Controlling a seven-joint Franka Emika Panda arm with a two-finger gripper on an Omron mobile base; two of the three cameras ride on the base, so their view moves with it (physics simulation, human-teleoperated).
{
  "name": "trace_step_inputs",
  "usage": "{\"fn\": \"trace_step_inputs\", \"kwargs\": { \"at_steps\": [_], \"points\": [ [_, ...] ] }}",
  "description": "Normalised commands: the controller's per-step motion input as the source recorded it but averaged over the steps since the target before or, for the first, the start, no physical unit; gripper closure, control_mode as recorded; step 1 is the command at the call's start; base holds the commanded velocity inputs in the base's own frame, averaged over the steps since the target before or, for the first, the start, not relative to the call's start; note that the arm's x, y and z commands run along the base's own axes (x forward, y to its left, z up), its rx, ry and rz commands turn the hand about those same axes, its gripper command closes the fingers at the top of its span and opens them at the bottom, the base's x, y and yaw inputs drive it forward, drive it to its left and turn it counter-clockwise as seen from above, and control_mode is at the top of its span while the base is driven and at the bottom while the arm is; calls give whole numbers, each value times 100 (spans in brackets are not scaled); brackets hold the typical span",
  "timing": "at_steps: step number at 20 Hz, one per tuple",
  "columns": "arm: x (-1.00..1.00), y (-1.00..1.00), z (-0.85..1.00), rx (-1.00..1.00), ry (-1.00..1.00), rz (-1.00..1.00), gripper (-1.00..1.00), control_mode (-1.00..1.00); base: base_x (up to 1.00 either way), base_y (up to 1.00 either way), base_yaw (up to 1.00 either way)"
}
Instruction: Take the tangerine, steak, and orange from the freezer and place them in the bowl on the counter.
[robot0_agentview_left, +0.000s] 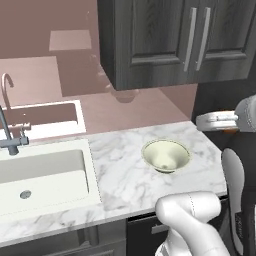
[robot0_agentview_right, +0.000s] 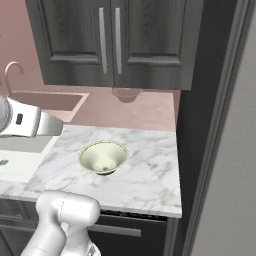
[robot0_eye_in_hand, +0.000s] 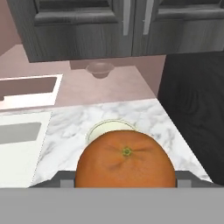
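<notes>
Gripped in our tool (robot0_eye_in_hand: 126, 181) is a round orange fruit (robot0_eye_in_hand: 126, 159) with its green stem dimple facing the hand camera; whether it is the orange or the tangerine we cannot tell. The tool's jaws stand wide, closed on the fruit's sides, and in the hand view the fruit covers the near part of the bowl (robot0_eye_in_hand: 106, 127) beyond it.

We see the pale cream-green bowl (robot0_agentview_left: 166, 155) upright on the marble tabletop (robot0_agentview_left: 125, 175), and what we see of its inside is bare. It sits to the right of the white sink basin (robot0_agentview_left: 42, 175), near the middle of the marble stretch, with bare tabletop all around it and its rim well in from the front edge.

From the right base view, the tabletop (robot0_agentview_right: 145, 170) ends on the bowl's right at a dark panel (robot0_agentview_right: 200, 125), and beside that stands the freezer's (robot0_agentview_right: 230, 190) grey face. Behind the bowl (robot0_agentview_right: 103, 156) the pink wall rises to dark wood-grain upper cabinets (robot0_agentview_right: 112, 42) with two long pale handles. The bowl's dull pink-brown reflection shows in the glossy wall under those cabinets. Left of the bowl, past the sink, we see a grey tap (robot0_agentview_left: 11, 140). Our white arm (robot0_agentview_left: 222, 121) reaches across above the tabletop's right end in the left base view.
</notes>
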Motion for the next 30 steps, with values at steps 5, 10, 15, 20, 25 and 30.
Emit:
{"fn": "trace_step_inputs", "kwargs": {
  "at_steps": [5, 10, 15, 20, 25, 30],
  "points": [
    [76, -2, -20, 0, 15, 0, 100, -100, 0, 0, 0],
    [63, -2, -64, 0, 6, 0, 100, -100, 0, 0, 0],
    [42, 0, -62, 0, 0, 0, 100, -100, 0, 0, 0],
    [31, 0, -61, 0, 0, 0, 100, -100, 0, 0, 0],
    [22, 0, -47, 1, 7, 0, 100, -100, 0, 0, 0],
    [23, 0, -30, 2, 17, 0, 100, -100, 0, 0, 0]
  ]
}}
